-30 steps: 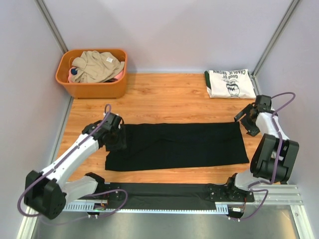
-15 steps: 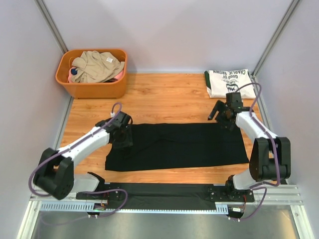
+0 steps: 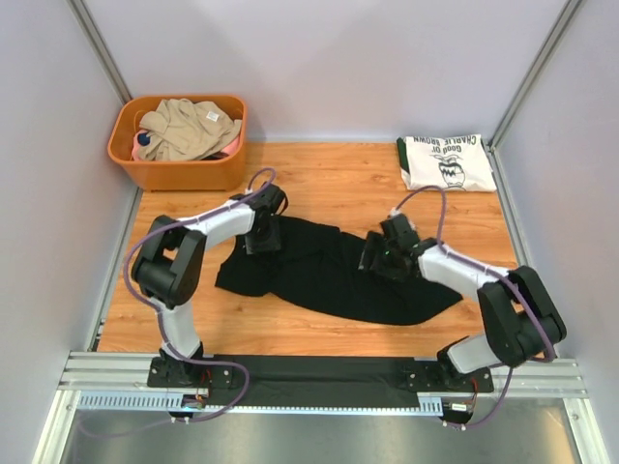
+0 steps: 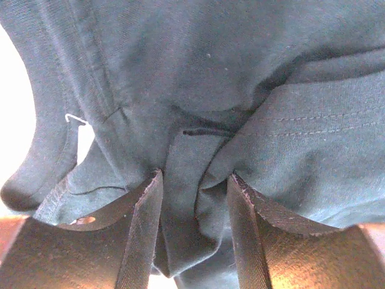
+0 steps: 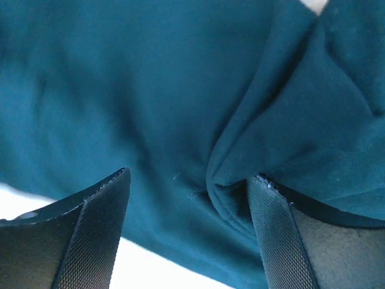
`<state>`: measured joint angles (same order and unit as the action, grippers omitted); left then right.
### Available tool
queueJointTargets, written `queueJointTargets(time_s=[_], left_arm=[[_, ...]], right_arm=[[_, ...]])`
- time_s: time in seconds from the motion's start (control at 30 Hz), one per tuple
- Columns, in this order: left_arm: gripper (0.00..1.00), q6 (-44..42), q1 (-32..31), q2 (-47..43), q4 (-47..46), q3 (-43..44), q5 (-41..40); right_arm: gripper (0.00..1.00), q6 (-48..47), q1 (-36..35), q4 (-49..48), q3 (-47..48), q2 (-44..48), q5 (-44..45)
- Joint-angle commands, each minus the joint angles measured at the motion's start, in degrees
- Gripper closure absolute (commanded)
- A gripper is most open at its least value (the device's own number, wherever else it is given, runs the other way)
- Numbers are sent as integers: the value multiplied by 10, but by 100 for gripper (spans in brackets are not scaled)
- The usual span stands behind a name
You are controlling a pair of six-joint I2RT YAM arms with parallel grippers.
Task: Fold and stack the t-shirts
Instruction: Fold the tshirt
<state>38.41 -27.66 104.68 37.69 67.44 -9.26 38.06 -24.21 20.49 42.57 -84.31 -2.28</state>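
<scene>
On white tee point(image 3: 446, 162): "CHARLIE BROWN"

Black tee point(image 3: 338, 280) bunched mid-table; white tee point(image 3: 447, 161) folded, far right.

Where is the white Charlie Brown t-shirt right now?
In the top view, the white t-shirt lies folded at the far right corner of the table, beyond the black t-shirt and opposite the orange basket at far left.
</scene>
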Motion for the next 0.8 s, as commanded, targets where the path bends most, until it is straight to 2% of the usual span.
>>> queueJointTargets(time_s=[0.0, 0.07, 0.1, 0.13, 0.17, 0.2, 0.27, 0.3, 0.33, 0.4, 0.53, 0.63, 0.67, 0.73, 0.77], left_arm=[[46, -14, 0, 98, -5, 83, -31], [46, -24, 1, 171, 27, 209, -10], [46, -30, 1, 197, 58, 310, 4], [46, -38, 0, 246, 70, 363, 32], [46, -45, -1, 270, 83, 416, 47], [45, -74, -2, 293, 98, 519, 72], [43, -105, -6, 340, 110, 613, 155], [40, -139, -13, 344, 112, 682, 178], [37, -153, -20, 329, 111, 702, 180], [29, -184, -27, 269, 104, 713, 167], [21, -210, -22, 131, 92, 644, 124], [21, -191, 3, 11, 106, 547, 94], [21, -183, 11, -20, 108, 487, 93], [22, -177, 34, -108, 120, 427, 71], [22, -177, 41, -138, 121, 362, 61]], right_arm=[[22, 136, -155, 5, -65, 19, -40], [22, 203, -242, 5, -61, 51, -7], [21, 217, -324, 18, -45, 56, 9], [20, 225, -354, 51, 4, 55, 22], [19, 218, -374, 73, 30, 50, 44], [18, 212, -399, 100, 63, 48, 54], [17, 186, -406, 169, 129, 59, 97], [16, 172, -407, 180, 142, 69, 105], [15, 160, -406, 203, 168, 93, 135], [14, 120, -399, 232, 198, 110, 183], [14, 44, -347, 257, 259, 92, 201], [16, -23, -268, 238, 306, 34, 186], [16, -37, -252, 234, 340, 15, 177], [16, -75, -225, 232, 380, -58, 154], [17, -88, -201, 232, 401, -114, 143]])
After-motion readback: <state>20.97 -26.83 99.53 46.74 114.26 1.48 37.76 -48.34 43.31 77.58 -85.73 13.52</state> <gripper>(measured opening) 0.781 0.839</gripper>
